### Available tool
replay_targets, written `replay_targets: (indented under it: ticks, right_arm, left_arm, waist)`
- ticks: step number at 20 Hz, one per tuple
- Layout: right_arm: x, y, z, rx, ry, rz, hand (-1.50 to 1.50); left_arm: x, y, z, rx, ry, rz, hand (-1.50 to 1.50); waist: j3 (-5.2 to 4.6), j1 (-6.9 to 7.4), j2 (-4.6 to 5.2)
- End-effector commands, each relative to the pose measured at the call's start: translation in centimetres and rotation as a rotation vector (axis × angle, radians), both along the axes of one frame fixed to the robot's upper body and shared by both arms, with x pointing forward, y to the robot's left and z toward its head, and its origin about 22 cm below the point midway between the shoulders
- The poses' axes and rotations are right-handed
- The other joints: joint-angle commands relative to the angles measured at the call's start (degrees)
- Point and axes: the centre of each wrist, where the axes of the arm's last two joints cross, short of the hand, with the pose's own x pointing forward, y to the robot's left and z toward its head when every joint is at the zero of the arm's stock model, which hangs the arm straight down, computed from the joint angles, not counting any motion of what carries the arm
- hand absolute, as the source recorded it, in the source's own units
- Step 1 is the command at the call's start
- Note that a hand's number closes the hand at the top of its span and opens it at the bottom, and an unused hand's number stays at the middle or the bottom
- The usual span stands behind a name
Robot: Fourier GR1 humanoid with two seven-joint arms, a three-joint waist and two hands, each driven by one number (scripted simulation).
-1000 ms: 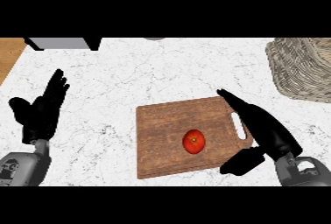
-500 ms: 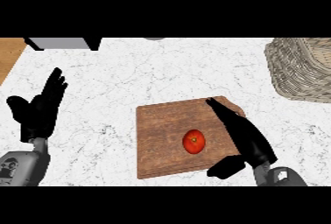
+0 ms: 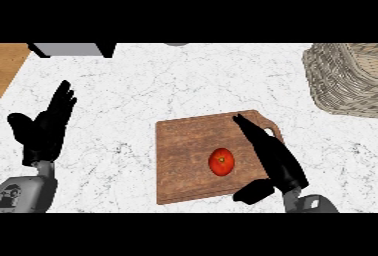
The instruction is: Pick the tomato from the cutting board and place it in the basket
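Now, fingers (image 3: 257, 139): straight, spread from the thumb, closed on nothing, lying just right of the small red tomato (image 3: 221, 161); I see no contact.
right hand (image 3: 277, 162): has slid leftward from the board's handle side to over the board.
tomato's place: near the middle of the brown wooden cutting board (image 3: 184, 150), unlifted.
meaning: approach looks nearly done; closing round the tomato seems next.
woven wicker basket (image 3: 343, 75): well apart, at the far right of the white marble surface (image 3: 184, 85).
left hand (image 3: 43, 130): open, resting at left.
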Motion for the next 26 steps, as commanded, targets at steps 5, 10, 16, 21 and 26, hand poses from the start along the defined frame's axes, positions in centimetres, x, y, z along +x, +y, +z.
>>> replay_targets:
  ticks: [5,10,16,21,26]
  right_arm:
    - [1.1,0.7,-2.2,0.0,-0.009,0.004,-1.5]
    - [1.8,1.0,-3.1,-0.013,0.013,-0.016,-1.5]
    - [0.3,1.6,-5.2,-0.077,0.026,-0.019,-1.5]
    - [1.2,2.2,-5.1,-0.067,0.029,-0.023,-1.5]
    - [0.3,2.6,-6.2,-0.094,0.028,-0.025,-1.5]
  left_arm:
    - [-0.2,-1.6,2.5,-0.016,-0.016,0.002,0.0]
    - [0.7,0.2,0.9,-0.013,-0.016,-0.004,0.0]
    - [-0.9,1.3,0.5,0.009,-0.004,-0.007,0.0]
    - [0.3,-0.5,0.5,0.003,-0.013,0.001,0.0]
    - [0.9,1.1,0.8,-0.008,-0.01,-0.007,0.0]
  waist:
    - [0.01,0.16,-0.03]
    - [-0.01,0.04,0.02]
    - [0.0,0.15,0.0]
    - [-0.01,0.0,0.01]
    - [-0.01,-0.08,0.01]
